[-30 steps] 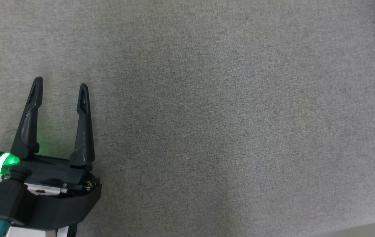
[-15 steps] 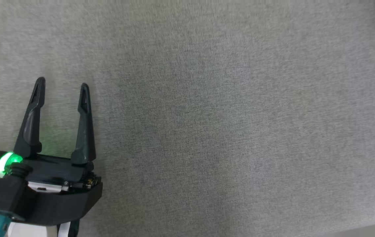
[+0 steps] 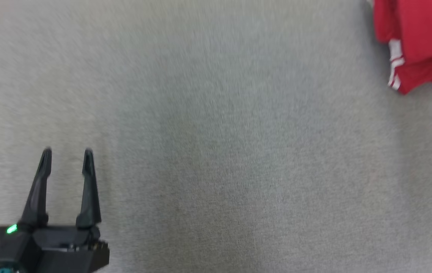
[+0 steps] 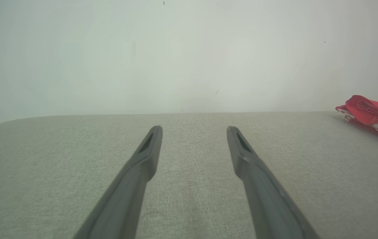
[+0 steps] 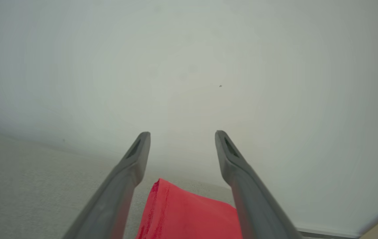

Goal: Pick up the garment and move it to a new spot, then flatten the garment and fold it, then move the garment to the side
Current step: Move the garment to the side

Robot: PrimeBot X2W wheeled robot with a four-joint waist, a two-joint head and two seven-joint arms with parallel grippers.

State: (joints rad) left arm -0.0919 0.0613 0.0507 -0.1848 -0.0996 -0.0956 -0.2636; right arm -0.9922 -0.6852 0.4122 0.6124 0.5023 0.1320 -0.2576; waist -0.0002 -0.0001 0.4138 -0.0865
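My right gripper (image 5: 182, 133) stood wide, empty, over folded red white-striped garment (image 5: 189, 212) | left gripper (image 3: 67, 151) likewise wide, empty, but over bare grey surface | judged: lift straight, sparing folds.

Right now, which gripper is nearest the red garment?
The right gripper: the garment shows between its open jaws. The left gripper hangs open over the grey surface, well apart.

No text, label, brand, number or sign is legible in any view. The white bands on the red garment (image 3: 420, 38) read as plain stripes, not lettering; the head view is motion-blurred.
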